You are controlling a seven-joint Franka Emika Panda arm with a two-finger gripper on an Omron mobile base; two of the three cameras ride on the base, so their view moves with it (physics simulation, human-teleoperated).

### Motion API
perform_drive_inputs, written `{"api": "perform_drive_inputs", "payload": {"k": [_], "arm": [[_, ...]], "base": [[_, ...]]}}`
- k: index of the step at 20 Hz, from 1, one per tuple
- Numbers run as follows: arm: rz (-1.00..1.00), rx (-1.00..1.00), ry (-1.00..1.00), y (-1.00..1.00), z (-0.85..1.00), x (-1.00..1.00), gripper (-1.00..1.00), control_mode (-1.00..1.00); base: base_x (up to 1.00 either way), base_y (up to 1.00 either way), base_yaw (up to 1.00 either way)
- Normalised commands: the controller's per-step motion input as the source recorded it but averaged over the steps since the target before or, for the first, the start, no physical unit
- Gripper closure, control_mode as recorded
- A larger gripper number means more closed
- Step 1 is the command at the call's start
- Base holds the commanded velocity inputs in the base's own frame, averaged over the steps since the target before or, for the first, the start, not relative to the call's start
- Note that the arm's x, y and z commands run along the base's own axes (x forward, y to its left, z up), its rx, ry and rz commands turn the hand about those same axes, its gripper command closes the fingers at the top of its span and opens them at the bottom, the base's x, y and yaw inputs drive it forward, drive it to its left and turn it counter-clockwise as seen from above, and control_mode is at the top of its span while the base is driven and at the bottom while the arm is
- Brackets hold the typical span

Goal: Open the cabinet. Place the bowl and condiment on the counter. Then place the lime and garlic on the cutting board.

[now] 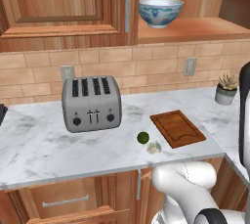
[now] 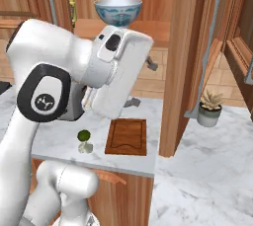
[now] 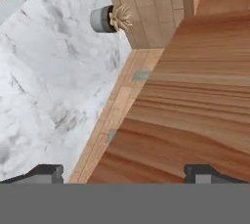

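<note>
With the gripper (image 3: 124, 174) spread wide and empty, the rigid, breakable, slick-glazed white-and-blue patterned ceramic bowl (image 1: 160, 11) on the open cabinet shelf (image 1: 195, 28), at 12 o'clock from the reddish-brown wooden cutting board (image 1: 177, 128), is probably best pinched at its rim.

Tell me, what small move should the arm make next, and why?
Probably swing the open claw toward the bowl on the cabinet shelf. The cabinet door is already open, the bowl sits there untouched, and the claw faces wood and counter rather than the bowl. I cannot spot the condiment.
</note>
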Motion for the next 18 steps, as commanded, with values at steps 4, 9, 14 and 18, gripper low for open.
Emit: {"api": "perform_drive_inputs", "payload": {"k": [4, 9, 14, 18], "arm": [[0.25, 0.56, -0.05, 0.92, -0.13, 0.03, -1.00, -1.00], [0.19, 0.62, -0.05, 1.00, 0.00, 0.33, -1.00, -1.00], [0.01, 0.59, -0.13, 1.00, 0.01, 0.55, -1.00, -1.00], [-0.18, 0.45, -0.25, 1.00, 0.11, 0.26, -1.00, -1.00]], "base": [[0.00, 0.00, 0.00], [0.00, 0.00, 0.00], [0.00, 0.00, 0.00], [0.00, 0.00, 0.00]]}}
